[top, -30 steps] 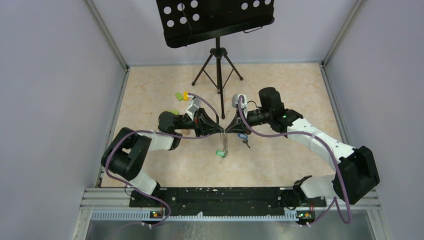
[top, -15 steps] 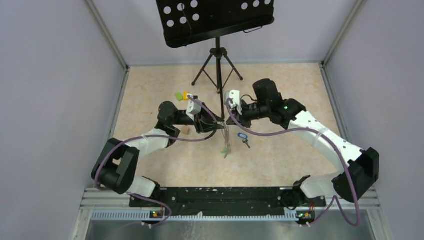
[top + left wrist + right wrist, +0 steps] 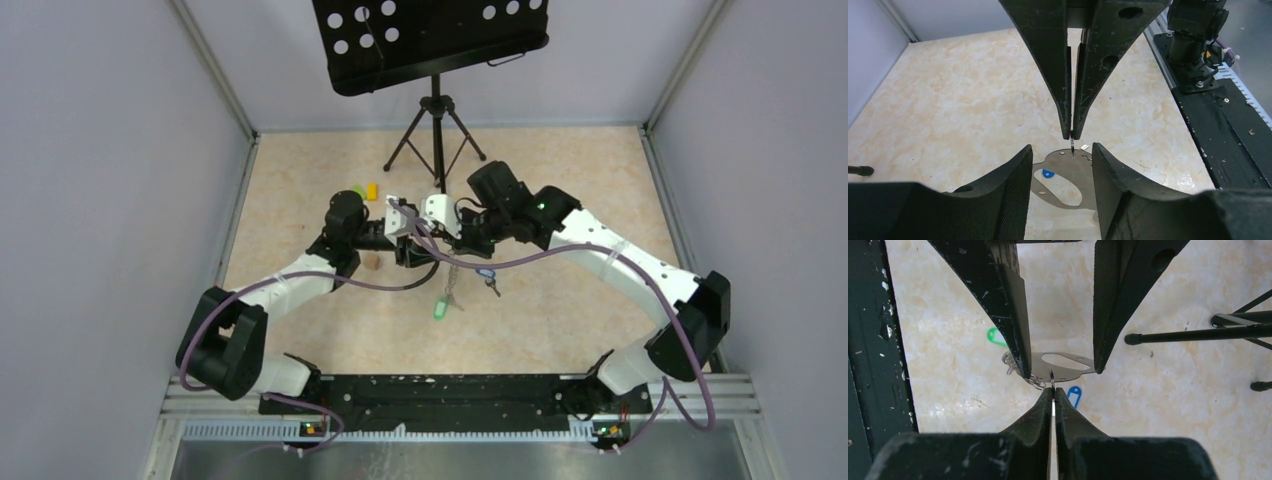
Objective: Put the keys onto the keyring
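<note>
The right wrist view shows the right gripper [image 3: 1052,391] pinching the keyring [image 3: 1068,372] by its edge. The left gripper [image 3: 1062,371] stands wide astride it. The green key [image 3: 996,336] shows at 10 o'clock and the blue key [image 3: 1074,395] at 5 o'clock. From above, the grippers hide the keyring.

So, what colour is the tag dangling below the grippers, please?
The tag is green, clearest in top external view.

Black tripod stand [image 3: 435,135] at far side of beige table [image 3: 570,330]; green block [image 3: 357,190] beside yellow block [image 3: 371,189].
</note>
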Tool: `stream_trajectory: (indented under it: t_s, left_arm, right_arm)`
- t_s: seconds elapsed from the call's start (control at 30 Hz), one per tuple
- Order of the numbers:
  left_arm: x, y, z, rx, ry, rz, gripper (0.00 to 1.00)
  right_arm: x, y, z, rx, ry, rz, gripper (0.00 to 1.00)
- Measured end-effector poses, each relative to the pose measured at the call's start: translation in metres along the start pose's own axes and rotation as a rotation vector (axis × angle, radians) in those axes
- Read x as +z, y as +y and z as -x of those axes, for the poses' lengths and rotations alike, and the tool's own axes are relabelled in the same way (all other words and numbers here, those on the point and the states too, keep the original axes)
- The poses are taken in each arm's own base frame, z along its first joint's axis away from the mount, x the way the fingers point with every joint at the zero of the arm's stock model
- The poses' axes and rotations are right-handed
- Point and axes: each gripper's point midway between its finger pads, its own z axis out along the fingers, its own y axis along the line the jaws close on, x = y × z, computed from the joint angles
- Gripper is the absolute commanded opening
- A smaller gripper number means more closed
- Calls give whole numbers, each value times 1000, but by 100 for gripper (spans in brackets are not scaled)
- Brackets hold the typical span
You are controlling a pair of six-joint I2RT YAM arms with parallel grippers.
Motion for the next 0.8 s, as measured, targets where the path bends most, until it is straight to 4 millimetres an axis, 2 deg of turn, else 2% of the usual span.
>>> stream_trajectory:
  t_s: [0.1,0.33,0.4,0.53,0.8]
  left_arm:
    - [2,-1,-3,-1,12,-2,45]
    - [6,-4,-6,4,23,-20,27]
    - [7,-3,-6,9,24,-24,25]
    - [8,-2,-7,7,25,-25,25]
    - [9,-2,-9,6,26,-36,34]
  right_arm:
    - [2,0,-5,8,26,-4,0]
    - [3,0,-6,24,30,-9,0]
    - [3,0,-5,30,29,-11,0]
    - [3,-1,-6,36,31,-14,0]
    - [3,-1,-8,40,37,-16,0]
